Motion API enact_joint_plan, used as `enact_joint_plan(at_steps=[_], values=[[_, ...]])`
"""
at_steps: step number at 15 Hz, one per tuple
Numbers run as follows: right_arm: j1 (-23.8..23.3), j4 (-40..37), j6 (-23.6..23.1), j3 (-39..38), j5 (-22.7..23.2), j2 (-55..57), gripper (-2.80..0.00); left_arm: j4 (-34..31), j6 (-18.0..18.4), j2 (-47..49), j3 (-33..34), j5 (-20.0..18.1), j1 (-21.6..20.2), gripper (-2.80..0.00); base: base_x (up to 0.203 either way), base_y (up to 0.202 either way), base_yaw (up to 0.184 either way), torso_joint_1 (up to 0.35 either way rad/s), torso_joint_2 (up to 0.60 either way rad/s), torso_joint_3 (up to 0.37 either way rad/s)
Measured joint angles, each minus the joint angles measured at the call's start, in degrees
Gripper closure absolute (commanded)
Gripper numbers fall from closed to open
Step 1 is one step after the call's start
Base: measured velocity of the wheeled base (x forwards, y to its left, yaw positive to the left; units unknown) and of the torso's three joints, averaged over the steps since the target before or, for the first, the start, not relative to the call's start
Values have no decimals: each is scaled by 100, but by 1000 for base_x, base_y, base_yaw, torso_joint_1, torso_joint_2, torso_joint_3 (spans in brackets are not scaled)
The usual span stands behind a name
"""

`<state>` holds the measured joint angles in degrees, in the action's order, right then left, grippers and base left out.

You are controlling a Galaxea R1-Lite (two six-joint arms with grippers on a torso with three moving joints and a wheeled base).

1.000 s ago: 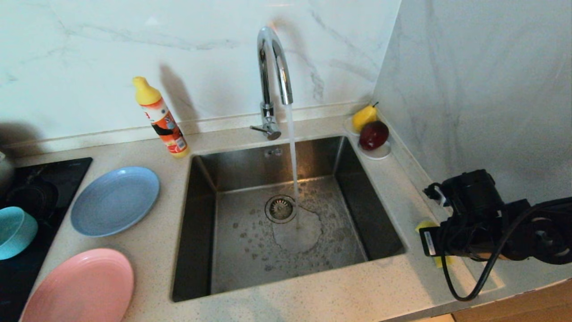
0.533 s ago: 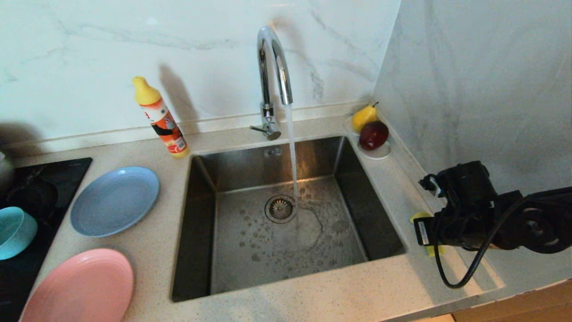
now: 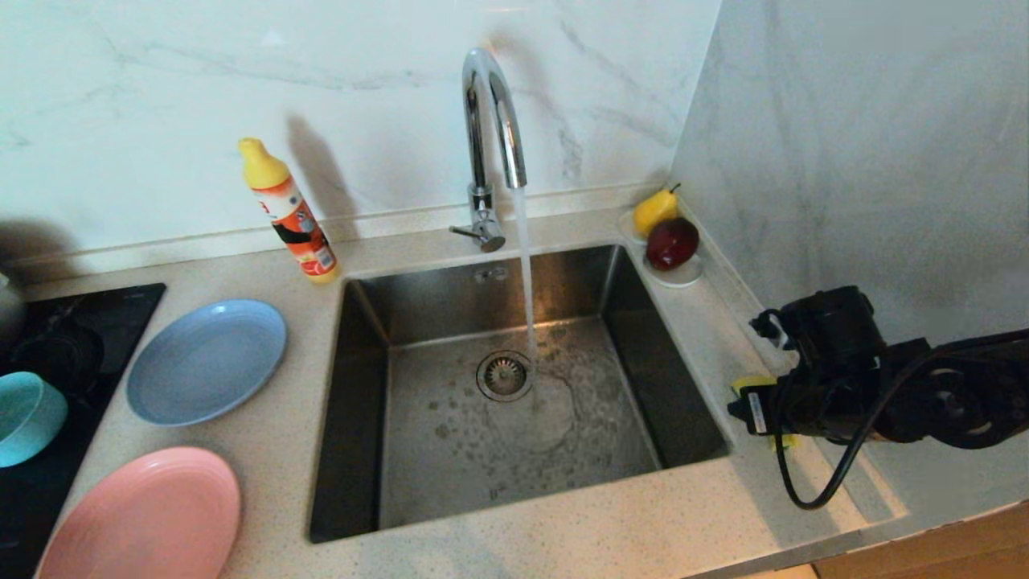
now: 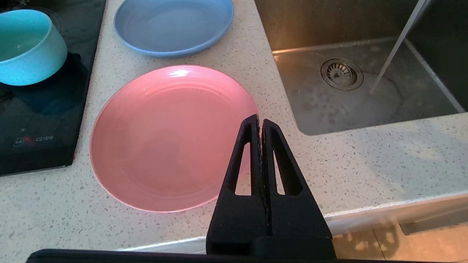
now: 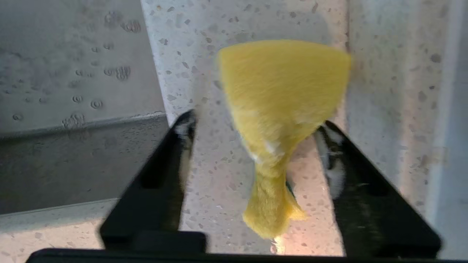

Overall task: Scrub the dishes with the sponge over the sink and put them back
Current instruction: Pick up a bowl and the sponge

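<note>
Right gripper (image 5: 252,146) is hovering over the strip of speckled pale stone tabletop (image 3: 563,547) to the right of the large rectangular brushed stainless steel sink (image 3: 514,450); its black jaws are standing spread, one on each side of the small soft yellow sponge (image 5: 281,109), with a gap showing between each jaw and the sponge in the right wrist view. The sponge is looking pinched at its near end and fanned out at its far end — whether it is resting on the tabletop cannot be told. In the head view only yellow slivers of it are peeking out around the gripper's black body.

Water is running from the tall curved chrome tap (image 3: 490,121) into the sink, landing just beside the round metal drain strainer (image 3: 505,375).

Left gripper (image 4: 261,126) is sitting with its jaws pressed together, raised near the right rim of the round pink plate (image 4: 164,138). This plate is lying on the tabletop left of the sink; the round matte light-blue plate (image 3: 207,360) is lying just beyond it, and the smaller teal-blue bowl (image 3: 24,418) is standing on the black glass hob (image 3: 48,498) — all three upright and apart from one another.
</note>
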<state>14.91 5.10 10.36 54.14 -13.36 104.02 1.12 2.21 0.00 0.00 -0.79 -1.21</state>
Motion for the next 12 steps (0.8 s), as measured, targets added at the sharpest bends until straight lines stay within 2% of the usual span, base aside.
enact_joint_plan(at_steps=[12], values=[[-24, -78, -6, -406, 22, -383, -280, 2, -1, 0, 0, 0, 0, 0, 0, 0, 0, 0, 0, 0]])
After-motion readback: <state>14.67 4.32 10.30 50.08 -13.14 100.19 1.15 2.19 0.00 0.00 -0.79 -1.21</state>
